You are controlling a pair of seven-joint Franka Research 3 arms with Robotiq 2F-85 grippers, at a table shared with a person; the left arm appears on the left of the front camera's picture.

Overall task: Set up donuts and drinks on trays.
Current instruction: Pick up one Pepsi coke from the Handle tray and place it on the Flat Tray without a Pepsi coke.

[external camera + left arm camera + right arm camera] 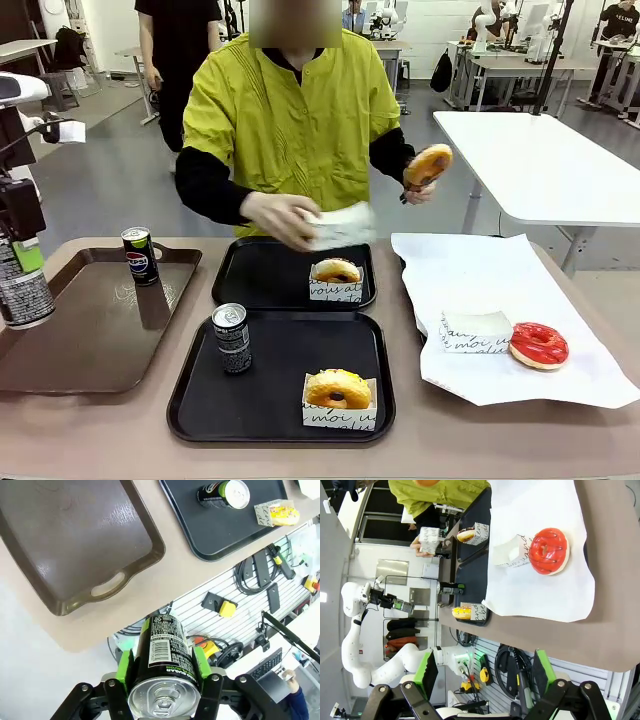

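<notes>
Left gripper point(162, 666) clamps a can point(165, 640), probably meant for the canless far tray point(262, 278); right gripper point(485, 670) gapes empty.

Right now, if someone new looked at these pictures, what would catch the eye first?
First the person in the bright yellow-green jacket at the far side, holding up a golden glazed ring donut. Next the glossy red-glazed ring donut on the white paper sheet at the robot's right. Then the left claw, shut on a slim dark metal can near the brown plastic tray.
</notes>
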